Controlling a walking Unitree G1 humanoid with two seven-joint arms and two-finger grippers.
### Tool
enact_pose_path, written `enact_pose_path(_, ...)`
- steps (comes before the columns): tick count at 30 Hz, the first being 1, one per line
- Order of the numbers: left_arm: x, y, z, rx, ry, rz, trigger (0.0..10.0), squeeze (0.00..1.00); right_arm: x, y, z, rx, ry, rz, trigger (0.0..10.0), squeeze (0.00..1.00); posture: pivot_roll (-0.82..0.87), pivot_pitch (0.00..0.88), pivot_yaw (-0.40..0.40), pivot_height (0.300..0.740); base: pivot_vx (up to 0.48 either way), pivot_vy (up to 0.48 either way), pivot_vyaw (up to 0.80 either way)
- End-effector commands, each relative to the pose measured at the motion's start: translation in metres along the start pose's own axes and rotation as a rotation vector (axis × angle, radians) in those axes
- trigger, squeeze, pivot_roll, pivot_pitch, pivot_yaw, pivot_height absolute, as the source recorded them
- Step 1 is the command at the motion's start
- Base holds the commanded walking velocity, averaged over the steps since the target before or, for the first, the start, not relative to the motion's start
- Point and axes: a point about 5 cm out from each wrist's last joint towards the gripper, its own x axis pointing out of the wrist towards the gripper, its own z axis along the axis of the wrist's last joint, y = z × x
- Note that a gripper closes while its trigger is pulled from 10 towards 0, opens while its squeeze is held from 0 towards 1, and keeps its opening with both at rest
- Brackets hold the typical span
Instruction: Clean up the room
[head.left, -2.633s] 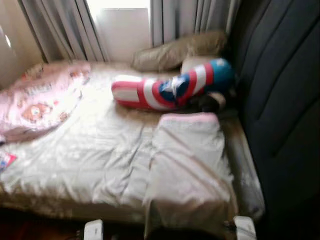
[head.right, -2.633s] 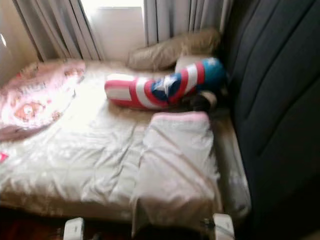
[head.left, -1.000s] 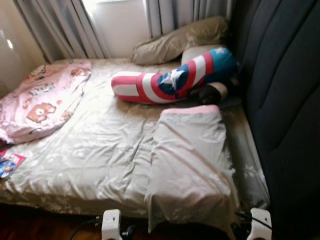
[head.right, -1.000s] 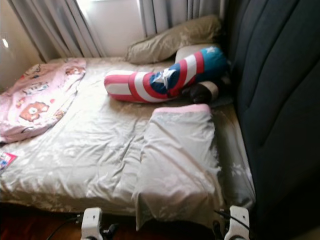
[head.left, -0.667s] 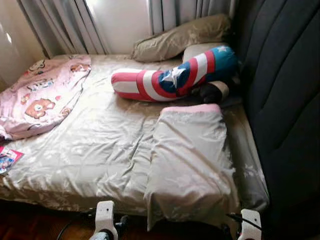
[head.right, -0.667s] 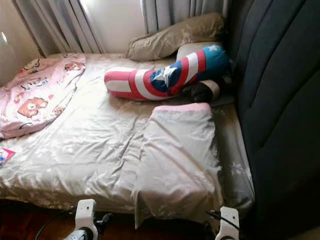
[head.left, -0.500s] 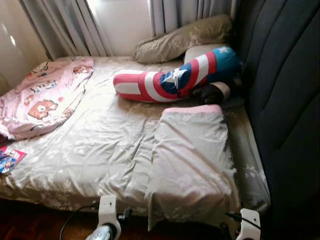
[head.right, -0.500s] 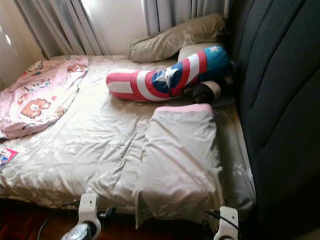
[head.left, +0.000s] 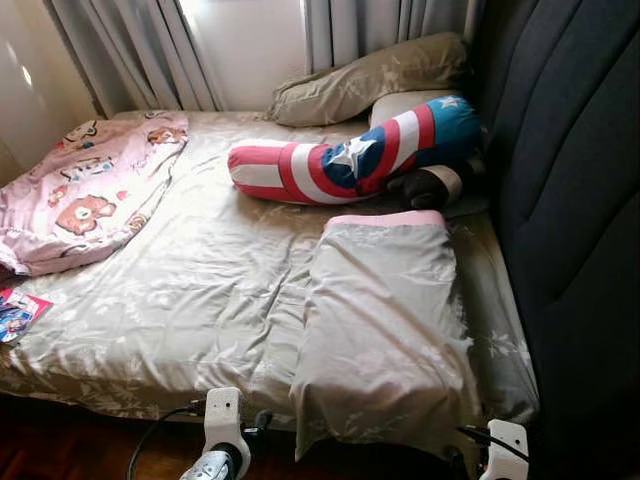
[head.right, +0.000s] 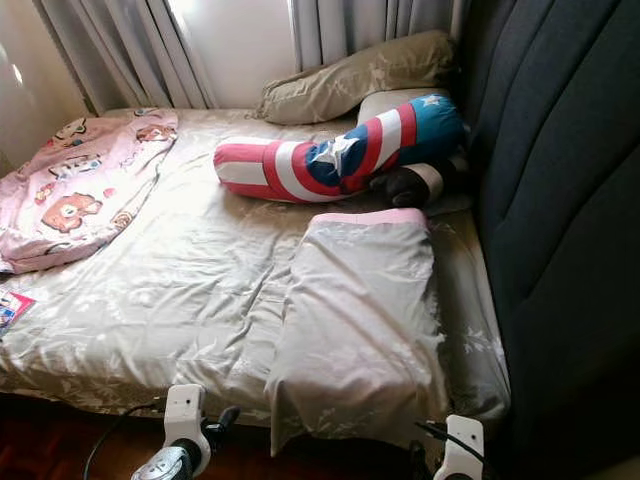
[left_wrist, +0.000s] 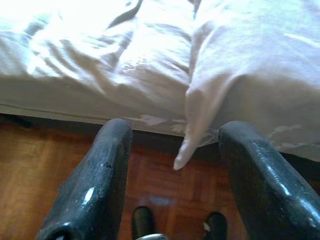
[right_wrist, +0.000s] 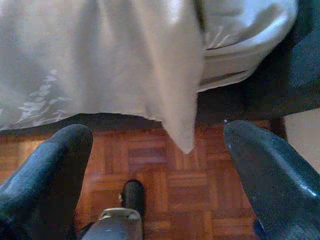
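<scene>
Blanket (head.left: 385, 330) is lying folded on the bed (head.left: 180, 290), its corner hanging just ahead of the left tool (left_wrist: 172, 175) and right tool (right_wrist: 155, 175), both gaping wide and empty. Judging by that, each should be closing on the hem evenly before lifting.

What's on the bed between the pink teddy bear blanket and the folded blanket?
Nothing sits there. In the left eye view, just bare, wrinkled beige sheet stretches from the pink bear blanket across to the folded blanket.
</scene>
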Motion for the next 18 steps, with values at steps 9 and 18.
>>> enact_pose_path(9, -0.002, 0.002, 0.004, -0.011, -0.061, 0.024, 10.0, 0.00, 0.001, -0.009, 0.011, 0.018, -0.039, -0.010, 10.0, 0.00, -0.06, 0.000, -0.016, 0.740, 0.000, 0.000, 0.00)
enact_pose_path(18, -0.011, 0.022, 0.024, 0.020, -0.267, 0.092, 10.0, 0.00, 0.005, 0.001, 0.051, 0.023, -0.216, 0.053, 10.0, 0.00, -0.05, 0.000, 0.002, 0.740, 0.000, 0.000, 0.00)
